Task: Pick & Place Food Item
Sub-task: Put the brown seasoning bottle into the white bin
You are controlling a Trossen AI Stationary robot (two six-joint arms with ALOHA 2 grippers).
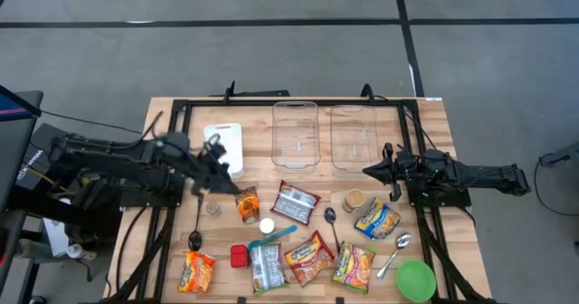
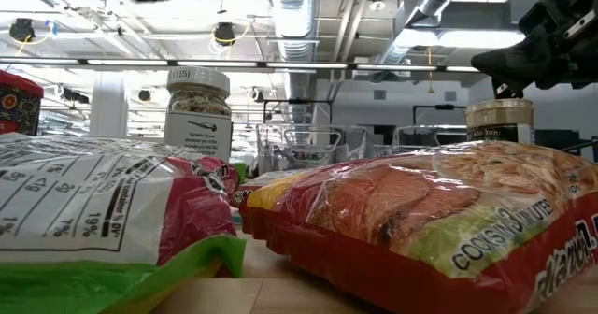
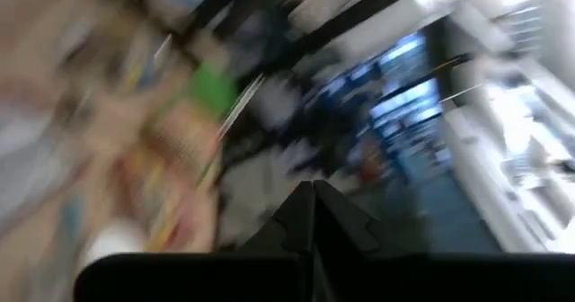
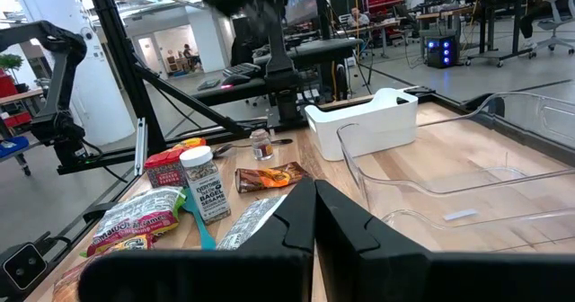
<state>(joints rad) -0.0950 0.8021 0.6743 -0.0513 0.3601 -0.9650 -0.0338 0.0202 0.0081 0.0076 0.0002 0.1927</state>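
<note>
Left hand [image 1: 220, 179], pressed closed and empty, left of centre above the orange packet [image 1: 247, 204]; we should open wide, then descend squarely. Right hand [image 1: 371, 170] closed, idle.

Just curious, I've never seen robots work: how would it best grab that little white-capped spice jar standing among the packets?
Probably from straight above, the hand closing across the spice jar's body just under its white cap. It stands upright, round and narrow, with packets crowding its base, so its top is the freest part.
</note>
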